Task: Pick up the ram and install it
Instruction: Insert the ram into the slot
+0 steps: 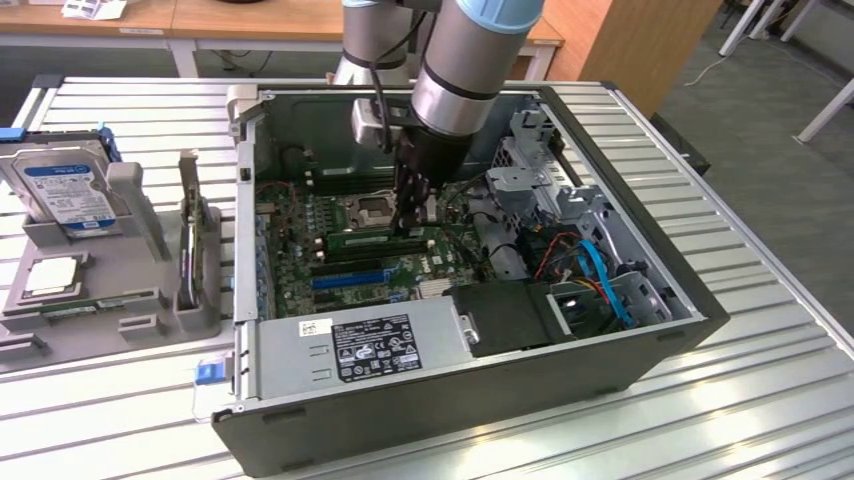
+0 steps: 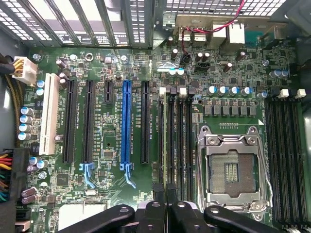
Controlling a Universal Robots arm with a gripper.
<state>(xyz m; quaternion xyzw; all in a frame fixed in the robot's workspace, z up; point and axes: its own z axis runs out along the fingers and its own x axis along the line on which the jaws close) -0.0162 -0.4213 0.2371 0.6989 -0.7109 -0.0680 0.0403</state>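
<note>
The end effector (image 2: 166, 206) has its fingers drawn close together, with only a thin dark edge between them. It is judged to be clamped on the top edge of the ram (image 1: 360, 240). In the exterior view the green stick stands on edge low inside the case, just over the board and in line with the memory slots (image 2: 181, 141). Whether it is already bottomed in its slot cannot be told.

The step in hand looks like seating. Doing it well would mean:
- keeping the stick upright and parallel to the slot;
- pressing straight down with even load along its length, so neither end goes in first;
- keeping the grip firm but centred, since a stick this thin would flex or tilt under an off-centre push.

The white latch clips (image 2: 163, 90) at the slot ends should be free to swing.

Just beside the slots lies the open processor socket (image 2: 233, 167) with its contacts exposed, so any sideways slip toward it is the main hazard. On the other side, the blue expansion slot (image 2: 126, 126) stands apart and out of the way.

Farther out, the case wall (image 1: 400, 440) rests on the slatted tabletop (image 1: 747, 400). A hard drive (image 1: 60, 185) stands in a holder at the exterior view's left.
</note>
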